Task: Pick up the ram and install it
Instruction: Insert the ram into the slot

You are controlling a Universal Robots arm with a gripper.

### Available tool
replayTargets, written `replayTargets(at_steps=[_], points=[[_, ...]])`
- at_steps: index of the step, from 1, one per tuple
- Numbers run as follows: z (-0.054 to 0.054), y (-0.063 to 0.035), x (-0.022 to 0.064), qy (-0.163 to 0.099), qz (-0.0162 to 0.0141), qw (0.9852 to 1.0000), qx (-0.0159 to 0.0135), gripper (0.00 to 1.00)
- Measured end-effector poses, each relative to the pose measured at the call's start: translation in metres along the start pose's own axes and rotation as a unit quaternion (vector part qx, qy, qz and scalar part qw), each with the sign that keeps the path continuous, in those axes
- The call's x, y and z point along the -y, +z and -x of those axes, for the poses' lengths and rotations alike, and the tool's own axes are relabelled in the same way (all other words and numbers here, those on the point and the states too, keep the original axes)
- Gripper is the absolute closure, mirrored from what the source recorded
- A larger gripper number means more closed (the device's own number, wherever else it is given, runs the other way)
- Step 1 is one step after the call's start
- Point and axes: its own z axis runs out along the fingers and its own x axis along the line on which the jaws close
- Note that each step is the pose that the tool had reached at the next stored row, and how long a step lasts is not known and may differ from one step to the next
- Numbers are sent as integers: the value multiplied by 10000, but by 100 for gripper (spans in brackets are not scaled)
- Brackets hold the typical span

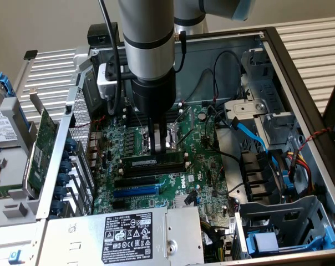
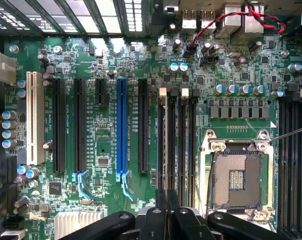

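1. An open desktop computer case lies on its side, its green motherboard [image 1: 156,183] facing up. A grey robot arm reaches down into the centre of the exterior view.
2. The gripper [image 1: 162,147] has its fingers drawn together. Its tips are right at the upper edge of the ram [image 1: 153,161]. Whether they pinch that edge or only press on it cannot be told.
3. The ram stands on edge along a memory slot, just below centre in the exterior view, with a small pale label on its side.
4. In the wrist view the closed fingertips [image 2: 161,200] sit over the row of black memory slots [image 2: 178,140], beside the bare processor socket [image 2: 239,180].
5. Judged from this, picking up is done and seating is in hand. That calls for straight, even downward pressure until both end clips latch.
6. A black label [image 1: 128,235] on the silver power supply, lower left of the exterior view, bears the Dell logo and certification marks. "DELL" is also printed on the board. Smaller print is unreadable.
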Motion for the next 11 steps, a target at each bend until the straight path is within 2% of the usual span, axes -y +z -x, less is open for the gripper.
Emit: replayTargets(at_steps=[11], points=[[-3,20,-1,0,0,10000,0,88]])
